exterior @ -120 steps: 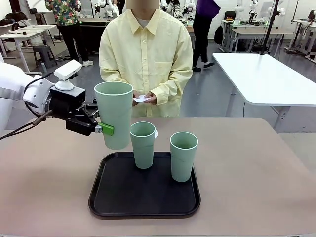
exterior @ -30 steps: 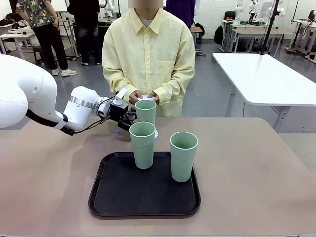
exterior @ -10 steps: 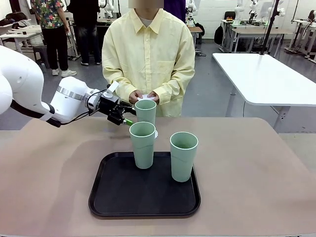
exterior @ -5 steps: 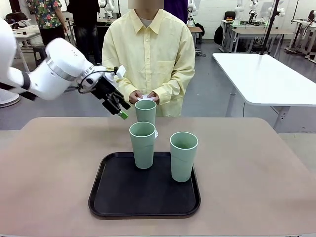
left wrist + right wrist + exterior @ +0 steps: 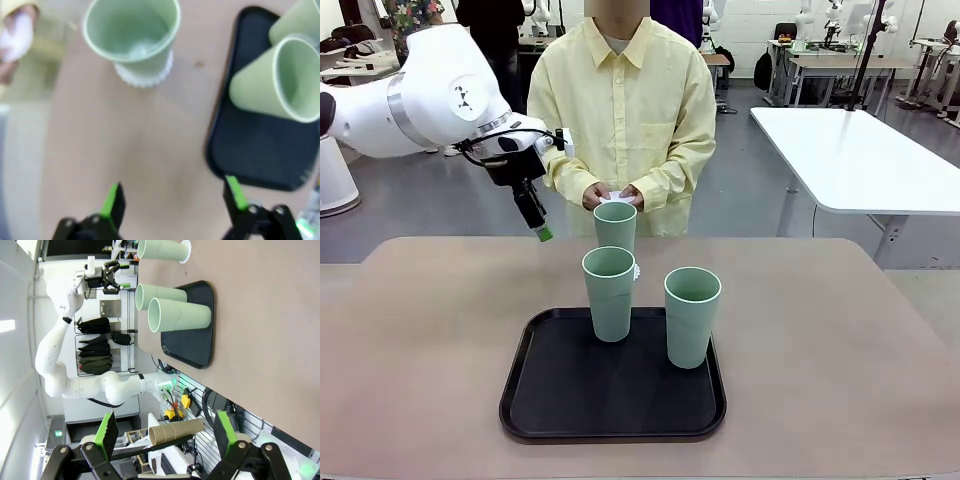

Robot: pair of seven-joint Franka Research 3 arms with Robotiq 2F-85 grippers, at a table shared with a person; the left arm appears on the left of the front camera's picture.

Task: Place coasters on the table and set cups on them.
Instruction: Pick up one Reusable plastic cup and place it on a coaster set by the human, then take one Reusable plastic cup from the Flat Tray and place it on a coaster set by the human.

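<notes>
1. This is looking like a robotics lab: a white robot arm (image 5: 430, 95) is reaching over a beige counter (image 5: 420, 330), across from a person in a yellow shirt (image 5: 620, 110).
2. A white-topped table (image 5: 860, 160) is standing on a bare grey floor (image 5: 740, 190), with more desks (image 5: 830, 65) lining a big open hall behind it.
3. People (image 5: 495, 30) are standing among the far desks.
4. In the right wrist view, cables and plugs (image 5: 180, 402) are hanging near the counter's edge, a green light (image 5: 172, 384) is glowing beside them, and dark garments (image 5: 95, 325) are hanging on a rack.
</notes>
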